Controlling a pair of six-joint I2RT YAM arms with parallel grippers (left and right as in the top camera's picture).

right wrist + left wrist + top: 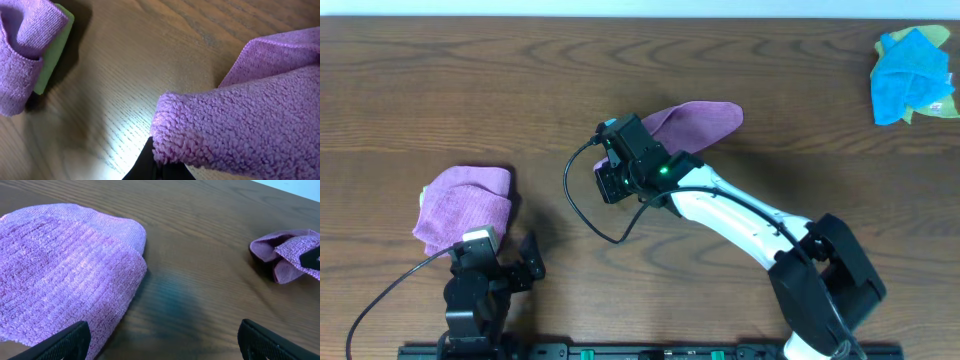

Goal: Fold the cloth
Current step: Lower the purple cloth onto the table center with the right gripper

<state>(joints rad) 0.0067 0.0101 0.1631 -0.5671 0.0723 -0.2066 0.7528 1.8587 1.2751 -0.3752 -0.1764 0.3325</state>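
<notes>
Purple terry cloth [698, 120] is lying mid-table, soft, light and floppy. Right gripper [159, 162] is seemingly pinching its doubled near edge; hemmed corners are offering the surest hold. Left gripper [165, 347] is hanging wide open.

No text, label, brand mark or number can be read in any of the views. The cloth [698, 121], at about 12 o'clock from the table's middle in the overhead view, shows only plain purple pile, with no legible tag. The dark arm housings are too small and blurred for any marking on them to be made out.
</notes>
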